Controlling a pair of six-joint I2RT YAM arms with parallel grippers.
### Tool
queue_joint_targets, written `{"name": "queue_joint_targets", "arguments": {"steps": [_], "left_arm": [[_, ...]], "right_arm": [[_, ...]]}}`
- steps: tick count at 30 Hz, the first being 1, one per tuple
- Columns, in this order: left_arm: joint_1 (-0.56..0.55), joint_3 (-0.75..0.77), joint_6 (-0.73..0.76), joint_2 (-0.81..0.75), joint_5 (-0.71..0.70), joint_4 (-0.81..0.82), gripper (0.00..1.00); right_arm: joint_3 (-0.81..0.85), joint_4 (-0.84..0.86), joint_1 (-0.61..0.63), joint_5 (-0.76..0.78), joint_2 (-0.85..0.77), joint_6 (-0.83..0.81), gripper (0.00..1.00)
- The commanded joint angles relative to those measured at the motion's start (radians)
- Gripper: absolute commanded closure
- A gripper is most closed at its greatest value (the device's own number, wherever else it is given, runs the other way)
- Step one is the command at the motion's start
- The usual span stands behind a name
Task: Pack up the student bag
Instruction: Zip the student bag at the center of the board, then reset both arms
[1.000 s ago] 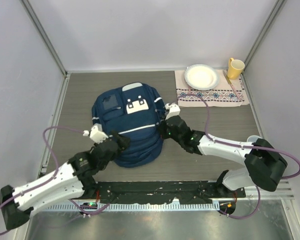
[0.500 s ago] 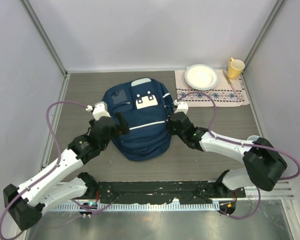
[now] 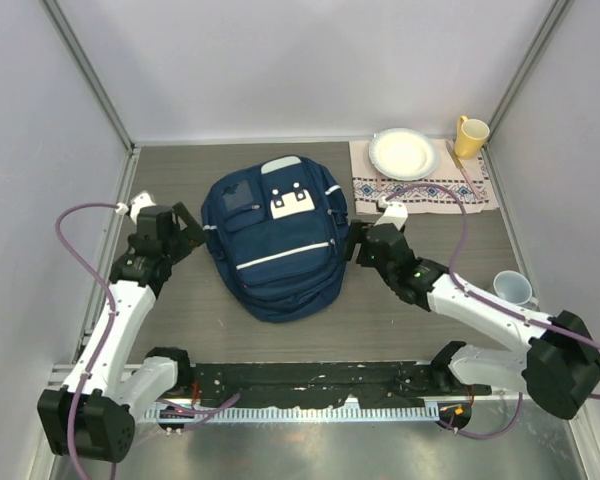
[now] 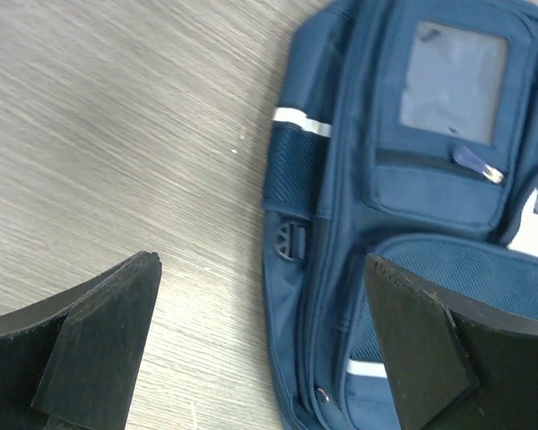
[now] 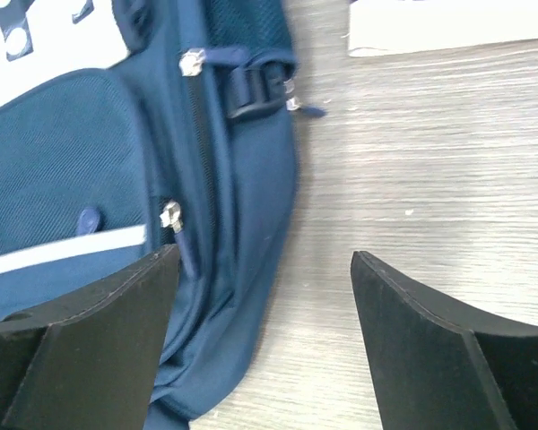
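The student bag (image 3: 275,240) lies flat in the middle of the table, navy blue with a pale stripe and a white buckle patch facing up. My left gripper (image 3: 186,228) stands open just off the bag's left side, apart from it. In the left wrist view its jaws (image 4: 260,349) straddle the bag's (image 4: 412,179) edge and bare table, gripping nothing. My right gripper (image 3: 357,243) is open at the bag's right side. In the right wrist view its jaws (image 5: 264,331) hang over the bag's (image 5: 72,161) side seam and the table, holding nothing.
A patterned cloth (image 3: 425,188) lies at the back right with a white plate (image 3: 404,153) on it and a yellow mug (image 3: 469,136) beside it. A pale cup (image 3: 513,288) stands near the right arm. Grey walls close in three sides.
Both grippers have let go of the bag and opened. The bag slid toward the back of the table, then the left arm swung out to the left and the right drew back slightly.
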Motion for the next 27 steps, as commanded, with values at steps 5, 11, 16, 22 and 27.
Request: {"name": "queue_joint_targets", "arguments": {"steps": [5, 11, 16, 22, 27], "left_arm": [[0.087, 0.01, -0.007, 0.038, 0.025, -0.023, 0.0], [0.087, -0.042, -0.013, -0.011, -0.036, -0.028, 0.0], [0.087, -0.111, -0.016, -0.103, -0.064, 0.043, 0.0], [0.087, -0.12, -0.027, -0.097, -0.115, 0.054, 0.0], [0.087, -0.119, -0.027, -0.064, -0.109, 0.057, 0.0]], "right_arm": [[-0.004, -0.114, -0.282, -0.069, -0.058, 0.083, 0.13], [-0.016, -0.094, -0.484, -0.247, -0.035, 0.077, 0.12], [0.002, -0.177, -0.488, 0.09, -0.049, 0.01, 0.12], [-0.119, 0.075, -0.488, 0.292, -0.115, -0.191, 0.11], [-0.284, 0.414, -0.488, 0.284, -0.051, -0.311, 0.1]]}}
